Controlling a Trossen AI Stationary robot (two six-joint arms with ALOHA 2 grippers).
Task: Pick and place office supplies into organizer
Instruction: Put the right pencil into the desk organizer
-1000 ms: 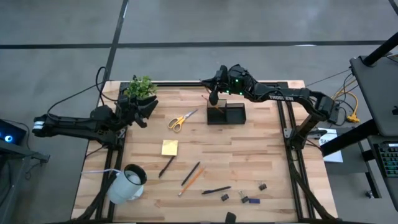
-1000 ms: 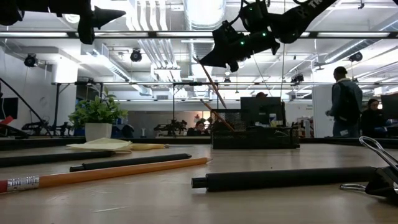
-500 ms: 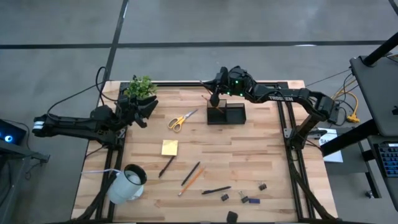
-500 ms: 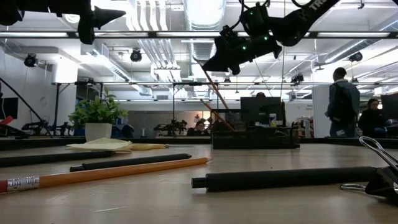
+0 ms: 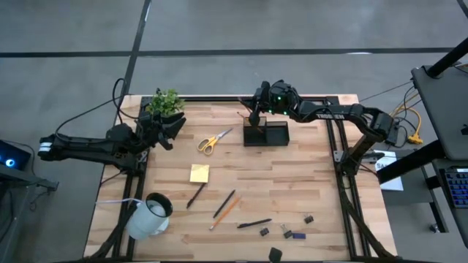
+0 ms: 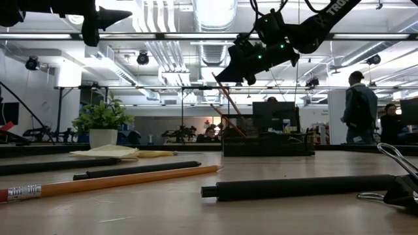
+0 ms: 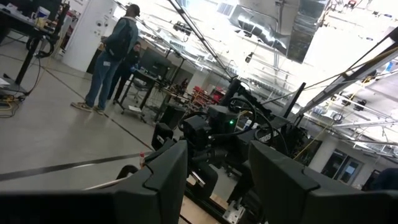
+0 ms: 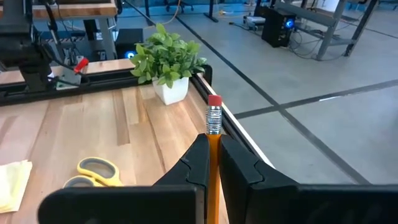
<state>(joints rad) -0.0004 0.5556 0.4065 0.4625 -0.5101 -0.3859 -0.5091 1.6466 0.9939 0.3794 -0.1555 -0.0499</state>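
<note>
Right gripper [image 5: 254,111], high view: arm stretched along far table edge, fingers clamped on pencil [image 5: 246,119] above organizer [image 5: 266,134]; left gripper [image 5: 172,128] raised beside plant [image 5: 164,102], fingers parted, holding nothing. Low view: right gripper [image 6: 222,76] high over organizer [image 6: 268,143], pencil [image 6: 226,100] slanting down into it. Right wrist view: fingers [image 8: 198,163] pinch pencil [image 8: 213,143], eraser end up; scissors [image 8: 93,173] on table [image 8: 87,124].

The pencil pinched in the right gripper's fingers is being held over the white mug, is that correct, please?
Not quite: the right gripper does pinch the pencil, but it holds it over the black organizer, not the mug, which sits near the table's opposite corner. The high view shows this.
</note>
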